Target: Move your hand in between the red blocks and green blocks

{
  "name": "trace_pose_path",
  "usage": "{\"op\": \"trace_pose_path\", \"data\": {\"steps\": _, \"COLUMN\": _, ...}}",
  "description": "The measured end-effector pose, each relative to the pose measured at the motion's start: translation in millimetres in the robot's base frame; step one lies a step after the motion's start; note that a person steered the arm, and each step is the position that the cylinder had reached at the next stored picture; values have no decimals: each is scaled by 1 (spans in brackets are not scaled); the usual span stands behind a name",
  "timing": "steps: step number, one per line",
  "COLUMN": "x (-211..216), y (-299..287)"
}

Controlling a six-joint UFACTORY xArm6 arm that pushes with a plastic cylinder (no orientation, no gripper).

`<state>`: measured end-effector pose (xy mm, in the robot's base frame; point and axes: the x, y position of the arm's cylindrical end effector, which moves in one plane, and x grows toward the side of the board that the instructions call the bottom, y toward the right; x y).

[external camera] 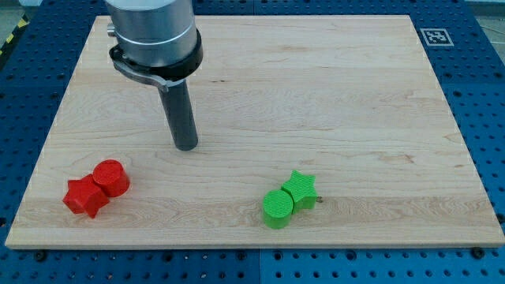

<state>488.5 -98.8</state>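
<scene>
My tip rests on the wooden board, left of its middle. Two red blocks lie at the view's bottom left: a red cylinder touching a red star-shaped block. Two green blocks lie at the bottom, right of centre: a green cylinder touching a green star. My tip is above and to the right of the red pair, and above and well to the left of the green pair. It touches no block.
The board lies on a blue perforated table. A black-and-white marker tag sits at the board's top right corner. The arm's grey body hangs over the board's top left.
</scene>
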Motion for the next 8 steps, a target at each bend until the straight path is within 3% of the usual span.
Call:
{"op": "trace_pose_path", "data": {"steps": 2, "x": 29, "y": 0}}
{"op": "trace_pose_path", "data": {"steps": 8, "x": 56, "y": 5}}
